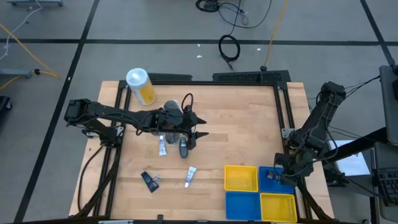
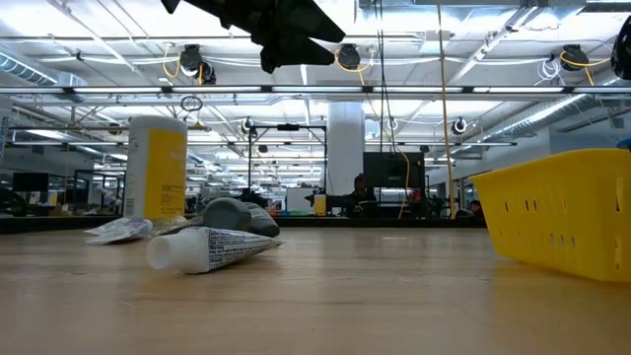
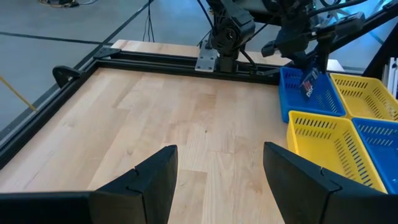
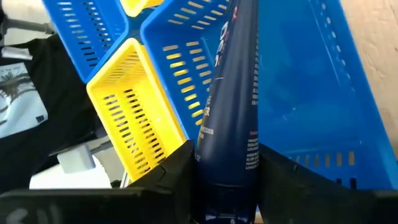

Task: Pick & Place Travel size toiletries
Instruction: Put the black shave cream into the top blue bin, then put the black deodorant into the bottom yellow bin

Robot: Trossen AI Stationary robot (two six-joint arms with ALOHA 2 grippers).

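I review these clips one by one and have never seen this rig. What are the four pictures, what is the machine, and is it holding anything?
It is a two-armed robot at a wooden table. One picture looks straight down, one looks level across the tabletop, and one sits on each wrist. The right gripper grips a dark blue tube over a blue bin in the cluster of yellow and blue bins. The left gripper hangs open and empty above the table's middle. Small tubes and a dark bottle lie on the wood, and a yellow canister stands at the back.

Bright, even overhead light, soft shadows; the low view's foreground is blurred.
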